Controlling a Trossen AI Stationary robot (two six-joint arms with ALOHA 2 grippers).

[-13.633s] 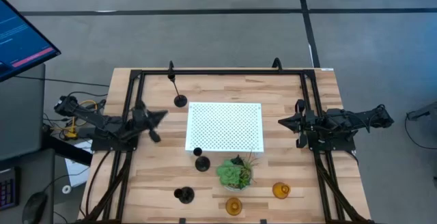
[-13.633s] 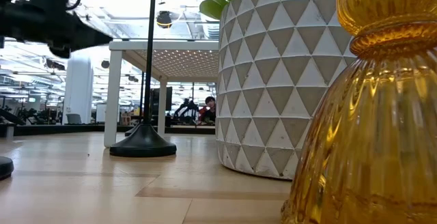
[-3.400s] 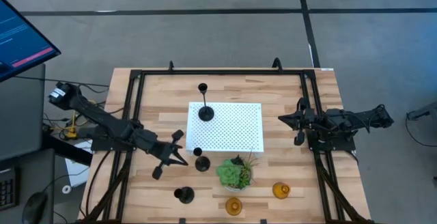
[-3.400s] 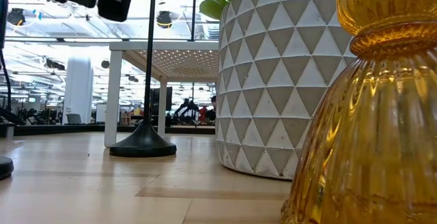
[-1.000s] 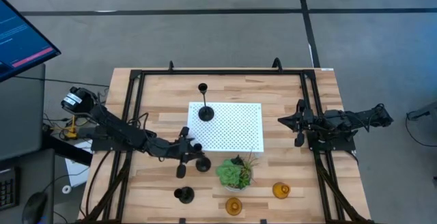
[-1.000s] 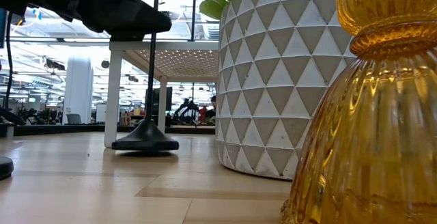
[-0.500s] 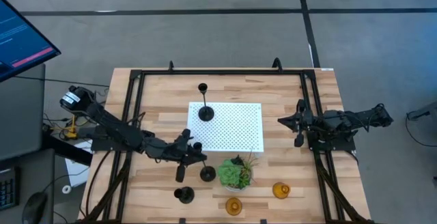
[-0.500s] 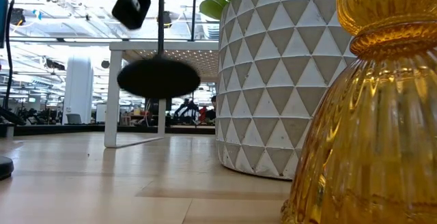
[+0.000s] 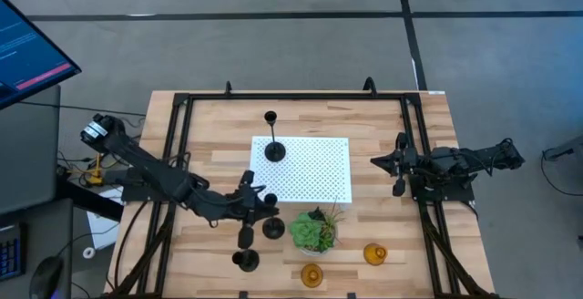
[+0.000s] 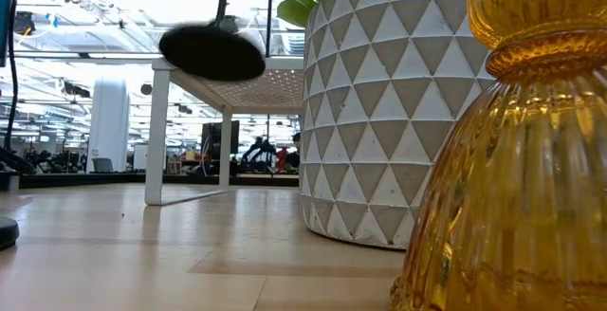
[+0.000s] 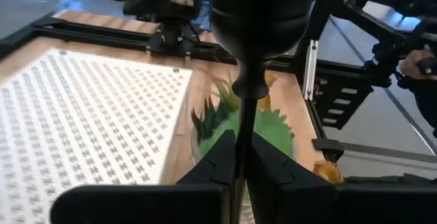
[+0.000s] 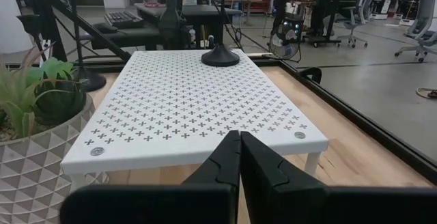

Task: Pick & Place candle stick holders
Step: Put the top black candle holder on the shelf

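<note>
My left gripper (image 9: 260, 210) is shut on a black candle stick holder (image 10: 213, 53), held in the air between the white perforated platform (image 9: 314, 176) and the plant (image 9: 314, 231). A tall black holder (image 9: 273, 149) stands by its round base on the platform's far left corner. A short black holder (image 9: 244, 261) stands on the table near the front edge. Two amber holders (image 9: 311, 275) (image 9: 374, 254) stand near the front edge, right of it. My right gripper (image 9: 378, 163) is shut and empty at the table's right side. My left gripper pinches the holder's thin stem (image 11: 240, 142) between its two fingers (image 11: 222, 161), below the candle cup (image 11: 259, 12). The fingers come level from the table's left and lie across the stem. The holder is lifted clear, slightly tilted, its round base (image 10: 213, 53) hanging below.
The plant's white patterned pot (image 10: 379, 112) stands just right of the lifted holder. The white platform (image 12: 198, 94) stands on short legs mid-table. A black frame (image 9: 301, 97) runs around the table's edges. An amber holder (image 10: 512, 159) fills the low view's right.
My left gripper has risen with the black holder. The holder's base stood on the table a second ago and now hangs well clear of it, slightly tilted.
</note>
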